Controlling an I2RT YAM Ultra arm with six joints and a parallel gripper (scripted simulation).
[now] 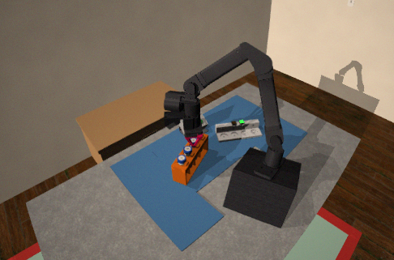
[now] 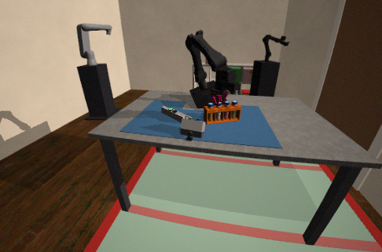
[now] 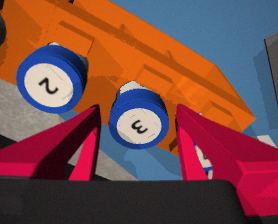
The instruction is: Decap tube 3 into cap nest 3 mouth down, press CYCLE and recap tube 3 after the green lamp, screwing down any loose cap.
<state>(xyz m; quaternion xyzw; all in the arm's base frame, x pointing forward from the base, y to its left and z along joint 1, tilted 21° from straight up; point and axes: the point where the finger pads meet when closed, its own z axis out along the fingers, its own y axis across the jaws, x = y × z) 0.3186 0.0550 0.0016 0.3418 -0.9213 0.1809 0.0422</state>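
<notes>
Cap 3 (image 3: 138,120) sits between the spread fingers, touching neither.

Uneven light, sharp shadows, seemingly coarse

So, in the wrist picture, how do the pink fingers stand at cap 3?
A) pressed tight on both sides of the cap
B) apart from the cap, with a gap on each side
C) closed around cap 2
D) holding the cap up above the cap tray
B: the fingers flank cap 3 with a gap between each finger and the cap, so the gripper is open.
</notes>
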